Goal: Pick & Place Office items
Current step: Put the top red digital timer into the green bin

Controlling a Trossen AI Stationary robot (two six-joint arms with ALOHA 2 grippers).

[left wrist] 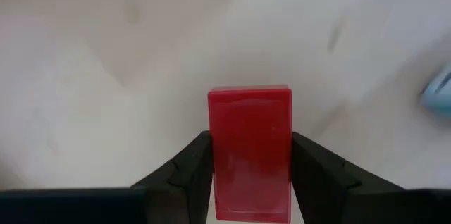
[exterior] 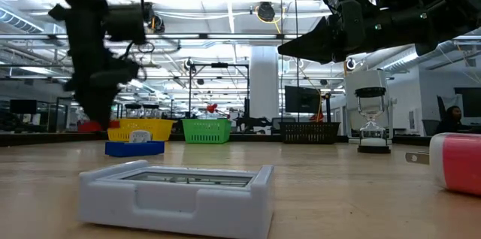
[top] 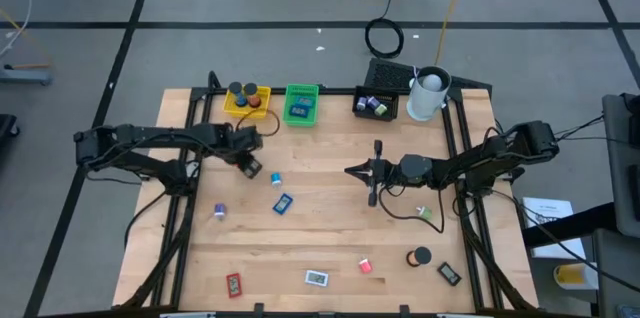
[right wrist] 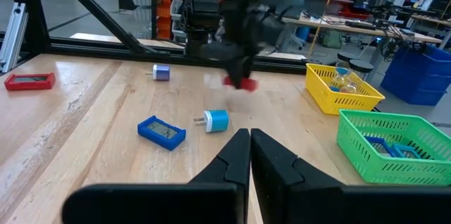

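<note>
My left gripper (left wrist: 250, 139), over the table's left middle (top: 250, 165), is shut on a red flat rectangular piece (left wrist: 250, 122), which also shows under it in the right wrist view (right wrist: 243, 82). My right gripper (right wrist: 250, 143) hangs shut above the table's middle (top: 372, 172) and touches nothing. Loose on the wood lie a blue bit (top: 276, 180), a blue flat piece (top: 283, 203), a purple bit (top: 219, 211), a second red piece (top: 233, 284), a white-framed piece (top: 316, 278), a black roll (top: 419, 256) and a green bit (top: 425, 213). My left gripper pinches the red piece between its two fingers (left wrist: 194, 171), one on each long side edge (left wrist: 213, 153). The fingers point down from above and lie along the piece's length. The piece sticks out past the fingertips and looks lifted clear of the table.
Along the far edge stand a yellow tray (top: 247, 99), a green tray (top: 301, 104), a black tray (top: 376, 105) and a white cup (top: 428, 95). A pink bit (top: 366, 265) and a black piece (top: 449, 273) lie near the near edge. Bare wood shows between the arms.
</note>
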